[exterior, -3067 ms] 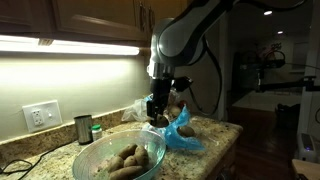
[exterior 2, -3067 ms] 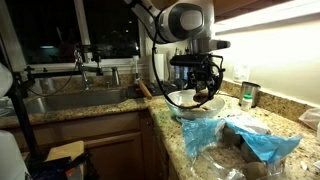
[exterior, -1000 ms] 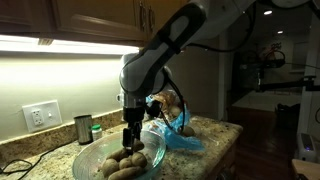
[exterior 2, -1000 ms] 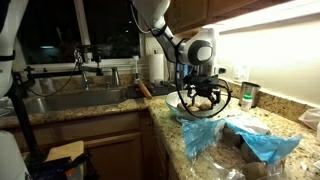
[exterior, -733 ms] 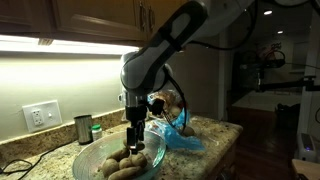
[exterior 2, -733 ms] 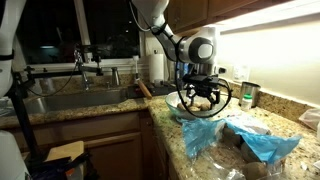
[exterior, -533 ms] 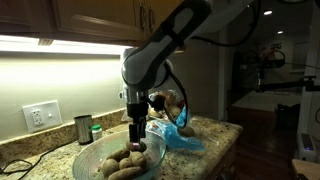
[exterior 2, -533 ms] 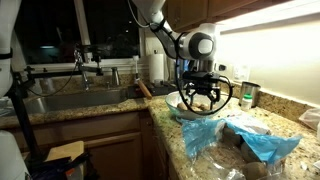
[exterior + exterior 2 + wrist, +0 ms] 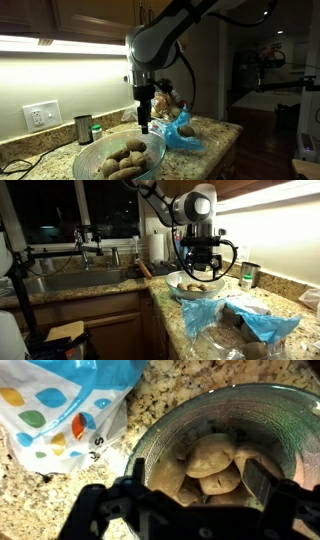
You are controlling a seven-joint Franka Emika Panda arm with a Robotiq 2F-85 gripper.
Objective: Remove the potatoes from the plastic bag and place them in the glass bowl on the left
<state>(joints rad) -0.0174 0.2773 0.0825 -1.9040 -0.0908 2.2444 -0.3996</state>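
Speckled granite countertop point(image 9: 218, 130) under lit cabinets carries the glass bowl point(image 9: 92, 153), with several potatoes point(image 9: 125, 160) heaped inside it. Above the bowl's far rim hangs the gripper point(image 9: 144, 127), jaws spread wide and holding nothing; the wrist view looks down between its fingers point(image 9: 137, 468) onto the potatoes. Just beside the bowl lies the crumpled blue plastic bag point(image 9: 181, 134). Behind the bowl, near the wall, stands a small dark metal cup point(image 9: 83, 128).
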